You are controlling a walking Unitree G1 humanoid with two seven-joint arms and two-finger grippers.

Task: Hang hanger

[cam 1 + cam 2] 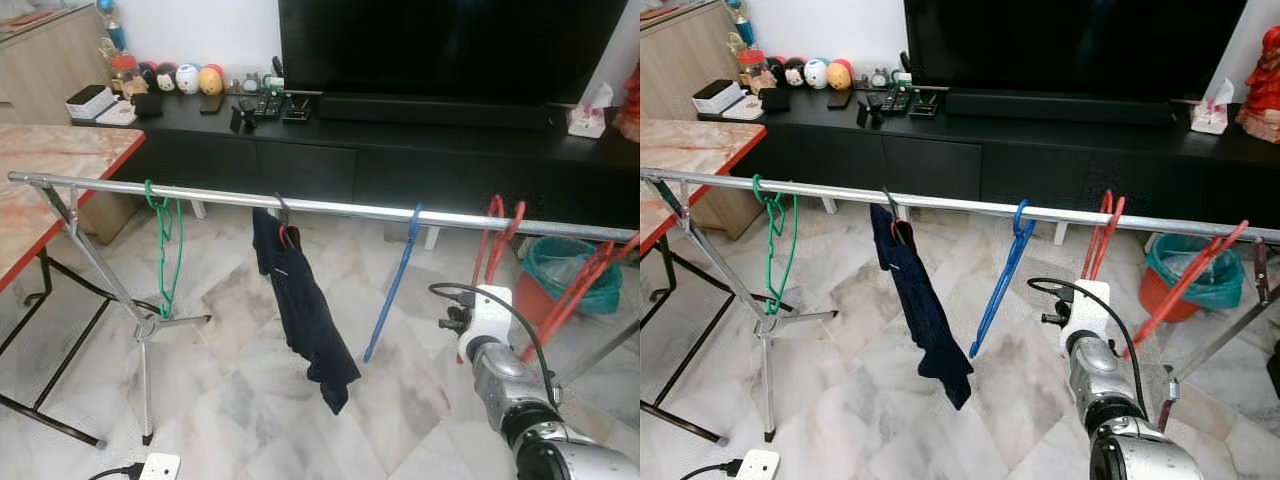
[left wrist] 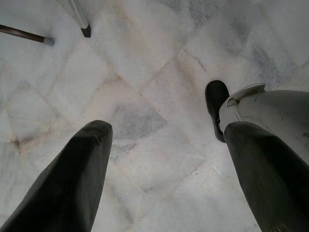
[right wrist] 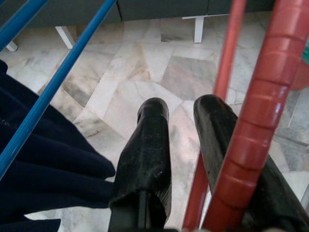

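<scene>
- Our right gripper (image 3: 181, 121) is raised beneath the rail, its two black fingers (image 3: 149, 145) set close together with only a narrow gap and nothing pinched between them.
- A red hanger (image 3: 260, 125) crosses right in front of the right-hand finger in the wrist view; we cannot tell whether the finger touches it.
- From the head, that red hanger (image 1: 1102, 235) hangs by its hook on the metal rail (image 1: 340, 208), directly above our right arm (image 1: 505, 375).
- Another red hanger (image 1: 1185, 285) leans at a slant further to the right on the same rail.
- To the left of our gripper a blue hanger (image 1: 393, 285) hangs tilted, then a dark navy garment (image 1: 300, 310) on its own hanger, then a green hanger (image 1: 168, 250) near the rail's left end.
- Our left gripper (image 2: 164, 145) hangs low over the marble floor (image 2: 145, 63), fingers spread wide and holding nothing, with our foot (image 2: 215, 104) beside it.
- Behind the rail stands a black TV console (image 1: 400, 150) with a television (image 1: 450, 45), and a marble-topped table (image 1: 50, 170) sits at the left.
</scene>
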